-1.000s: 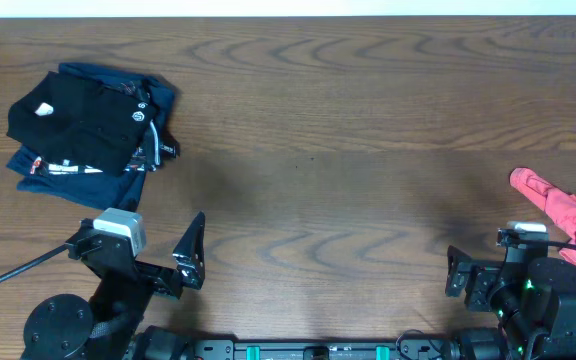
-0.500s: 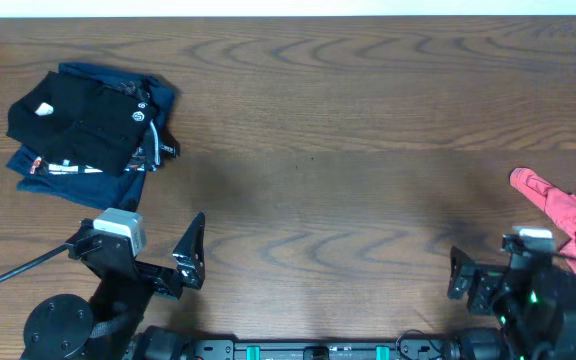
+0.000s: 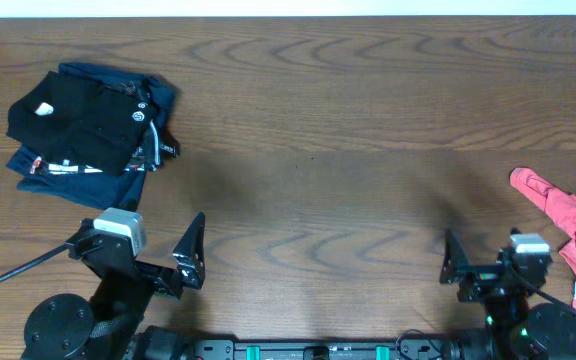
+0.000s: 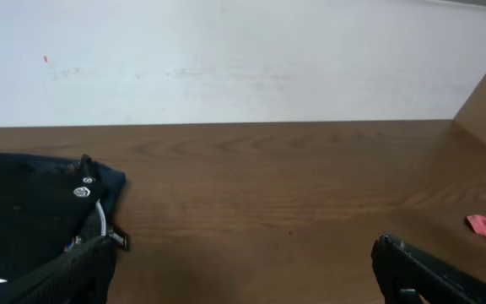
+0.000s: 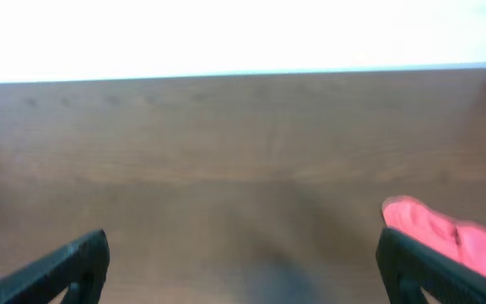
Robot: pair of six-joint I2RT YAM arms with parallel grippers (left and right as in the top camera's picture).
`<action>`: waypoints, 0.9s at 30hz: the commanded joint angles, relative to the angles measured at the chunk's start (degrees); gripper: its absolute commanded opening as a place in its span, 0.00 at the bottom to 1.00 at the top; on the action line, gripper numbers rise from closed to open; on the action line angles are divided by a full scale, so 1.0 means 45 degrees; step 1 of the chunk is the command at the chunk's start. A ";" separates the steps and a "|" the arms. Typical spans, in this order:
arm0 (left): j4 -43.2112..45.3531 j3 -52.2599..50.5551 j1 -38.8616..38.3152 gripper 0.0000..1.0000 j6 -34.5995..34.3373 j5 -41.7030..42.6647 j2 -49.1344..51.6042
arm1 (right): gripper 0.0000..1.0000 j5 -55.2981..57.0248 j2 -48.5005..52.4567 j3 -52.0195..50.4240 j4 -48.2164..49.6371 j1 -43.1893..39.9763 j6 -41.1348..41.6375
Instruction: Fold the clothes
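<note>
The black T-shirt (image 3: 73,115) lay as a folded bundle on top of a navy shirt (image 3: 108,180). Navy edges showed beyond it on the near and far sides. Small white logo marks were visible on the black fabric. This pile sat ahead of the left end effector (image 4: 243,283) and to its left, well apart from it. In the left wrist view the pile's corner appeared just beyond that end effector's left finger (image 4: 66,274).

A coral-red garment (image 3: 573,215) lay loose and crumpled ahead of the right end effector (image 5: 243,279) and to its right, running out of the overhead frame at the edge. One pointed fold reached inward, just beyond the right finger (image 5: 445,270). The blurred wrist view did not settle whether fabric and finger touched.

Both end effectors were raised well above the near edge of the worktop (image 3: 348,120). The fingers of each stood wide apart with nothing between them. The worktop was brown wood grain, and a pale wall (image 4: 226,59) rose behind its far edge.
</note>
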 commanded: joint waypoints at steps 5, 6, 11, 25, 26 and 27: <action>0.0044 -0.0044 -0.0068 0.98 0.0170 -0.0199 -0.0024 | 0.99 -0.0495 -0.0097 -0.2623 0.4065 0.0151 -0.0714; 0.0044 -0.0044 -0.0068 0.98 0.0170 -0.0199 -0.0024 | 0.99 -0.0495 -0.0097 -0.3026 0.4711 0.0151 -0.0714; 0.0039 -0.0044 -0.0068 0.98 0.0170 -0.0199 -0.0024 | 0.99 -0.0486 -0.0097 -0.4843 0.7888 0.0146 -0.1185; 0.0044 -0.0044 -0.0068 0.98 0.0170 -0.0199 -0.0024 | 0.99 -0.0427 -0.0102 -0.5756 0.8029 0.0151 -0.2482; 0.0044 -0.0044 -0.0068 0.98 0.0170 -0.0199 -0.0024 | 0.99 -0.0432 -0.0102 -0.5756 0.8034 0.0151 -0.2482; 0.0044 -0.0044 -0.0068 0.98 0.0170 -0.0199 -0.0024 | 0.99 -0.0432 -0.0102 -0.5756 0.8034 0.0151 -0.2482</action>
